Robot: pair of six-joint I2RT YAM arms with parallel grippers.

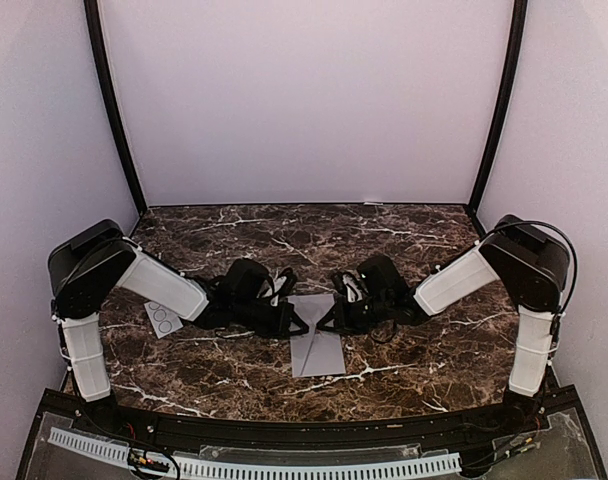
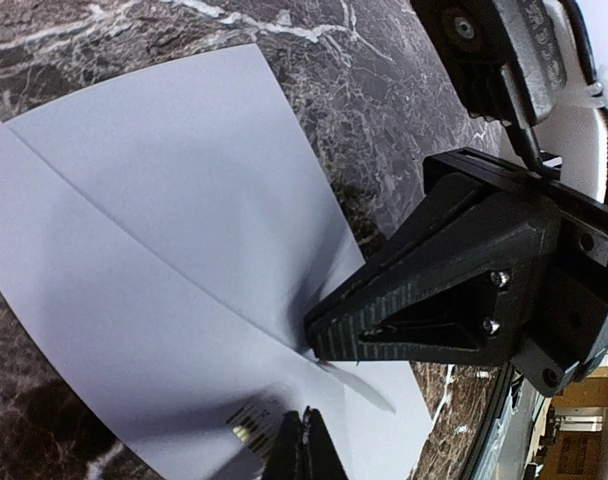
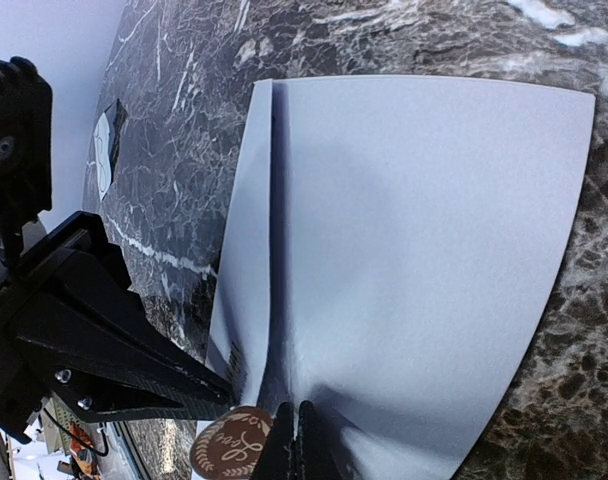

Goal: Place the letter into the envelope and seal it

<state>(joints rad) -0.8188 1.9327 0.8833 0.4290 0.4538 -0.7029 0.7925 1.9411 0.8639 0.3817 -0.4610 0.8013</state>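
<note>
The grey-lavender envelope (image 1: pixel 318 352) lies flat at the table's centre, with a crease along one side (image 3: pixel 272 250). Both grippers are low over its middle, tips facing each other. My left gripper (image 2: pixel 307 378) is shut, and its tips are beside the crease of the envelope (image 2: pixel 164 220). My right gripper (image 3: pixel 262 402) is shut over the envelope (image 3: pixel 414 250). A round brown seal sticker (image 3: pixel 227 448) lies face-up between its fingertips, at the envelope's edge. No separate letter shows.
A small white sticker sheet with circles (image 1: pixel 164 319) lies on the dark marble table (image 1: pixel 404 365), left of the envelope and beside the left arm. Lavender walls close in the back and both sides.
</note>
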